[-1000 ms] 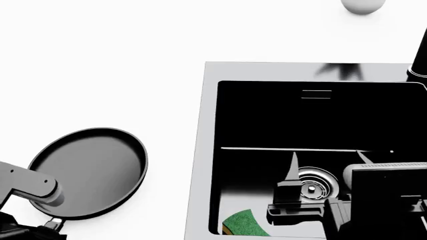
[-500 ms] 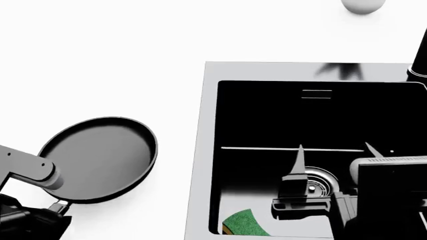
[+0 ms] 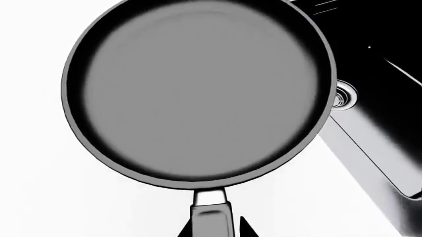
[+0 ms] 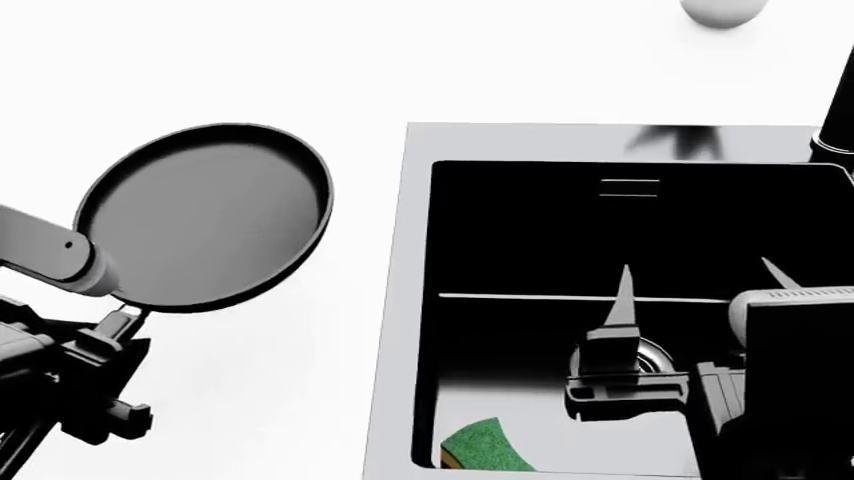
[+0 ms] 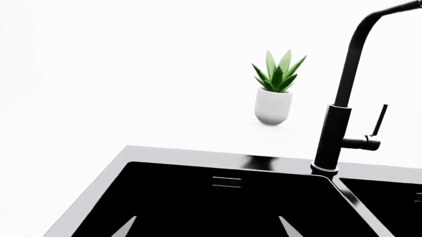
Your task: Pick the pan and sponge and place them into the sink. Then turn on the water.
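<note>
The black pan [image 4: 207, 215] hangs lifted above the white counter, left of the sink [image 4: 400, 300]. My left gripper [image 4: 118, 328] is shut on its thin handle [image 4: 127, 318]. The left wrist view shows the pan [image 3: 197, 94] filling the frame, its handle [image 3: 212, 217] clamped between that gripper's [image 3: 212, 230] dark fingertips, and the sink's steel rim [image 3: 369, 143] beyond. The green-faced sponge [image 4: 483, 447] lies in the near left corner of the sink's left basin. My right gripper [image 4: 698, 285] stands open and empty over that basin; it shows open in the right wrist view [image 5: 205, 228] too, above the sink [image 5: 191, 157].
A tall black faucet [image 5: 336, 133] with a side lever [image 5: 378, 121] rises behind the sink, seen at the head view's right edge [image 4: 838, 110]. A potted green plant [image 5: 274, 96] stands on the counter behind it. A round steel drain [image 4: 651, 355] lies under the right gripper.
The left arm has raised the pan by its handle and carried it away from the robot and slightly toward the sink. The right gripper has drifted farther over the basin, still open.
</note>
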Tool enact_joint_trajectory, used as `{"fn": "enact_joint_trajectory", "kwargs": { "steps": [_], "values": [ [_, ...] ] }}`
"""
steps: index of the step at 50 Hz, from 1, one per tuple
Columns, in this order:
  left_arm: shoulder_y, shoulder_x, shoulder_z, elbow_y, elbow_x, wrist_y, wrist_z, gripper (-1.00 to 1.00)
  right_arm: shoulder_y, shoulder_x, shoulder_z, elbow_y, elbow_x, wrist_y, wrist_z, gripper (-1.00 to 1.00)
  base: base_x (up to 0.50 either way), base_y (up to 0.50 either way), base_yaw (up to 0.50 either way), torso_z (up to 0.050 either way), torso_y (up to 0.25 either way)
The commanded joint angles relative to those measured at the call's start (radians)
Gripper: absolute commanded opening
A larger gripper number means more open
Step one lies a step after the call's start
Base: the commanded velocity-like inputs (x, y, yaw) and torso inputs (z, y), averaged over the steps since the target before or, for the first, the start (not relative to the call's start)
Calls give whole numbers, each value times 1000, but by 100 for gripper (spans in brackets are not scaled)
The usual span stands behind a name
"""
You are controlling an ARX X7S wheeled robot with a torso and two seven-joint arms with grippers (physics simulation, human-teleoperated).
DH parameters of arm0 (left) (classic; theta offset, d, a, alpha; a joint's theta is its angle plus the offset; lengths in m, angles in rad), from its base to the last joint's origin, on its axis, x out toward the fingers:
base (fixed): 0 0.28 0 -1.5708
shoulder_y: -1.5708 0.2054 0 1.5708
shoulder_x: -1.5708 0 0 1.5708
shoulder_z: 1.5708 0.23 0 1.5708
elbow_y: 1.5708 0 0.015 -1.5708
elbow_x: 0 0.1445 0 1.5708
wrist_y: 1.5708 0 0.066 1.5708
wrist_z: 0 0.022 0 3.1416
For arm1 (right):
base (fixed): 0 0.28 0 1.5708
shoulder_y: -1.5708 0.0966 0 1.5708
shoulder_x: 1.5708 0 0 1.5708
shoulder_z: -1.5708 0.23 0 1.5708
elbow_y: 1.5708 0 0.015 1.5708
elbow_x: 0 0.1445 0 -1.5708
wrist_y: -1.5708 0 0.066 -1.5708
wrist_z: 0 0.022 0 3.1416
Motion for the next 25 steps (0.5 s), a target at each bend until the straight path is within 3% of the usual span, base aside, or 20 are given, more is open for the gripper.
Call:
{"fn": "enact_joint_trajectory", "kwargs": {
  "steps": [1, 25],
  "values": [
    [-43, 6, -2, 14, 22, 7, 10, -100, 2, 20, 13, -10, 14, 11, 1, 100, 24, -434, 0, 0, 0],
    [-33, 3, 29, 21, 44, 25, 26, -100, -27, 21, 4, -26, -3, -14, -7, 100, 105, -495, 0, 1, 2]
  ]
}}
